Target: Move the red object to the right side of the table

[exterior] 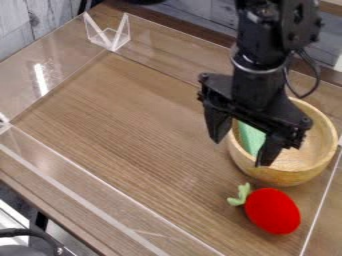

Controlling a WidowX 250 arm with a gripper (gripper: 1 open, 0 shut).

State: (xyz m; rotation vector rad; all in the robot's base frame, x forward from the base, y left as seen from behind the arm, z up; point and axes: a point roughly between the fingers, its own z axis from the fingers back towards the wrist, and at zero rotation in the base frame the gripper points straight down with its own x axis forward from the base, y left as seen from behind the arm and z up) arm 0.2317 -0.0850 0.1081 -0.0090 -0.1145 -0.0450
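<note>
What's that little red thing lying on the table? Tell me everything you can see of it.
The red object looks like a small, soft plush strawberry: a bright red rounded body with a green leafy top pointing left. It lies on its side on the brown wood-grain table, near the right front corner, just in front of the wooden bowl. Nothing grips it; the open gripper hangs above it, apart.

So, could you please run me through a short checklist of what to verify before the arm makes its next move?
1. Red object on the table, near its right edge: ok.
2. Gripper open and empty: ok.
3. Gripper clear of the red object, above it with a visible gap: ok.
4. Red object resting on the tabletop, apart from the wooden bowl: ok.
5. Green block inside the bowl, partly hidden by the gripper: ok.
6. Gap between the red object and the clear wall: cannot tell.
</note>
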